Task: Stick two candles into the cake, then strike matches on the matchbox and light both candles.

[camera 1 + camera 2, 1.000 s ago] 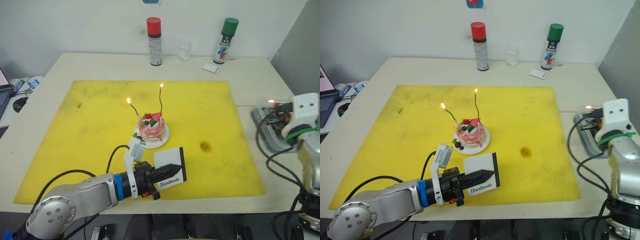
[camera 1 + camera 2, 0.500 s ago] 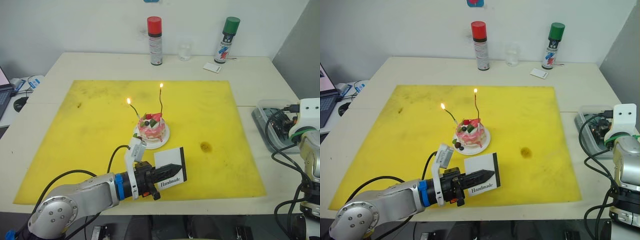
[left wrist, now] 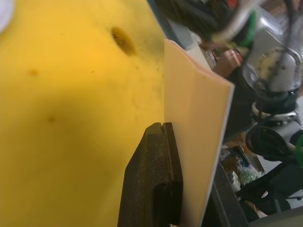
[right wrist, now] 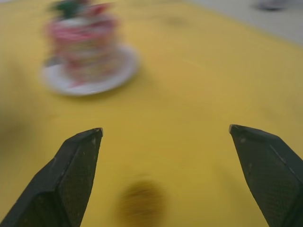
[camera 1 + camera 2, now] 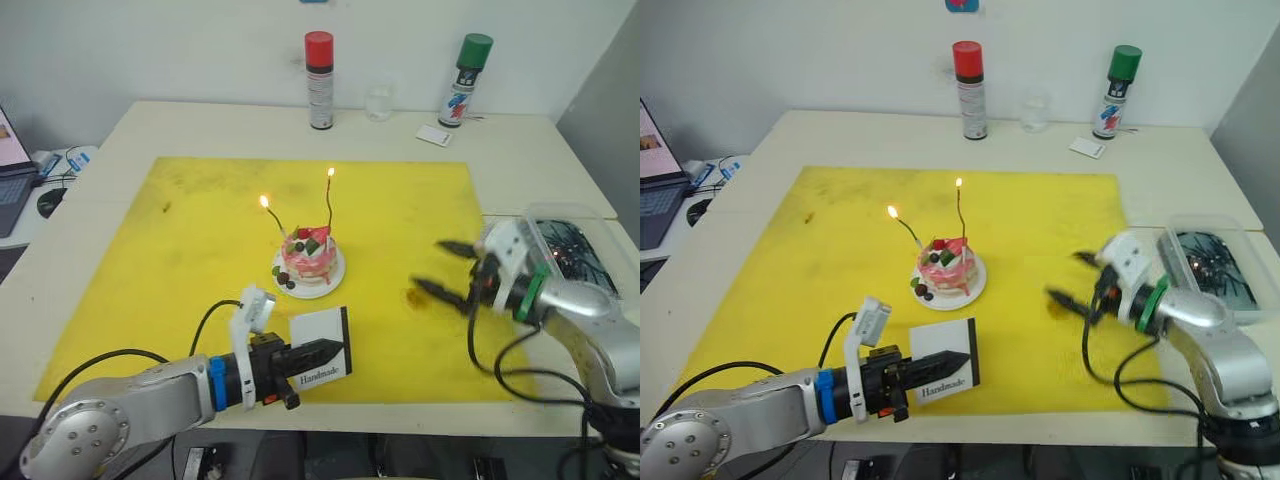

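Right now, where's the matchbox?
The matchbox is clamped in the left claw over the near edge of the yellow mat, just in front of the cake.

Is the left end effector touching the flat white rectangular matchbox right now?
Touching. In the left wrist view the left end effector is shut against the flat white rectangular matchbox; the left eye view shows the box held upright.

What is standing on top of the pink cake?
Two thin candles, both lit, rise from the cake, beside a strawberry and dark berries. Their lower ends are hidden inside it.
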Robot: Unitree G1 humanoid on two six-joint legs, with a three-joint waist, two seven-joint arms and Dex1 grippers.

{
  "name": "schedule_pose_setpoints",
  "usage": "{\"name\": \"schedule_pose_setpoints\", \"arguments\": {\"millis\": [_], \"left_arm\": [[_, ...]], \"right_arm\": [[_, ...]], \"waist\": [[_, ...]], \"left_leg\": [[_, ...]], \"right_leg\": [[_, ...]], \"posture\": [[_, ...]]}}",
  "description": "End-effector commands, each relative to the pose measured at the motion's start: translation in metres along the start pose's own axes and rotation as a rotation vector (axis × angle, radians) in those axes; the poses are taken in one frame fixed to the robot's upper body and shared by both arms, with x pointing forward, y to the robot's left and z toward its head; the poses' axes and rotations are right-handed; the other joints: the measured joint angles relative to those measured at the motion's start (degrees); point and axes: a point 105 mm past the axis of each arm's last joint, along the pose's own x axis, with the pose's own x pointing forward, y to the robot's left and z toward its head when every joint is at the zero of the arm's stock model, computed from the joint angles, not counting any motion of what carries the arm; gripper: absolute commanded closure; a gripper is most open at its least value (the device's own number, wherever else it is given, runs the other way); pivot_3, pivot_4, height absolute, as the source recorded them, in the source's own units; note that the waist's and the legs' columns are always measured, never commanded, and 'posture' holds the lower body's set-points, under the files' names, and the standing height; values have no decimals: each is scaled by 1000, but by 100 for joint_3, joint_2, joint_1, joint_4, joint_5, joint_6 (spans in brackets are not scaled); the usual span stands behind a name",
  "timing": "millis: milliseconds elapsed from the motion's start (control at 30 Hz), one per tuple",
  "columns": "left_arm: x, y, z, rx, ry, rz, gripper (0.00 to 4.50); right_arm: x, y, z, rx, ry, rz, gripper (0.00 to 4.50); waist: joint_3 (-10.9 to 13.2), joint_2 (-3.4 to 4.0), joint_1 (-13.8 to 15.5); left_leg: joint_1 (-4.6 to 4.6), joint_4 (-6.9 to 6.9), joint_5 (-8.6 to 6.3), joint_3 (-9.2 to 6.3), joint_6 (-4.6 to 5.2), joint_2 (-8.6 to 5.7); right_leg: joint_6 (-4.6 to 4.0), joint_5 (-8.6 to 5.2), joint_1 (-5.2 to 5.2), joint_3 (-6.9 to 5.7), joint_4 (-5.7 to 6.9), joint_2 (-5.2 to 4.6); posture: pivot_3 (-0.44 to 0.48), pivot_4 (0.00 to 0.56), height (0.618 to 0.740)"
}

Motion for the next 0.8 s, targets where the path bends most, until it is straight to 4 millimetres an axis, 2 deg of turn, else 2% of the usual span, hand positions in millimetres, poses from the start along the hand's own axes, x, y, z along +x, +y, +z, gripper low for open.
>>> {"name": "schedule_pose_setpoints", "arguments": {"millis": [33, 100, 233, 400, 567, 700, 800], "left_arm": [[-12, 3, -1, -78, 0, -18, 4500], [-15, 6, -1, -108, 8, -19, 4500], [-13, 16, 3, -160, 17, -29, 4500], [-4, 26, 7, -228, 37, -48, 4500], [2, 35, 2, -281, 91, -55, 4500], [6, 39, 3, -315, 122, -60, 4500], [7, 53, 4, -326, 140, -10, 4500]], "right_arm": [[1, 49, 10, -148, -12, 325, 24], [6, 56, 13, -176, -24, 387, 24], [20, 50, 26, -214, -71, 375, 24], [27, 44, 35, -190, -102, 338, 24], [26, 51, 29, -189, -88, 344, 24], [26, 55, 27, -185, -84, 328, 24], [27, 56, 28, -182, -88, 316, 24]], "waist": [[0, -2, -20], [0, -5, -48], [2, -5, -50], [1, -11, -30], [0, -12, -30], [0, -12, -30], [0, -11, -39]], "left_leg": [[1, 0, 0, -1, 0, 0], [9, 2, 0, 0, 0, 0], [18, 14, 6, 5, -4, -1], [24, 22, 11, 17, -4, -1], [7, 16, 10, 16, -2, -3], [6, 3, 9, 5, -3, -4], [8, 3, 10, -2, -3, -3]], "right_leg": [[5, -1, 0, 2, -1, -4], [25, -9, 5, 2, -2, -4], [-9, 0, 4, 5, 3, 4], [-5, 4, 3, 13, 0, -4], [20, 15, 0, 11, 1, -2], [5, 7, -1, -7, 5, 15], [6, 6, -1, -10, 8, 27]], "posture": [[0, 150, 740], [0, 150, 740], [0, 150, 740], [0, 150, 740], [0, 150, 740], [0, 150, 740], [0, 150, 740]]}}
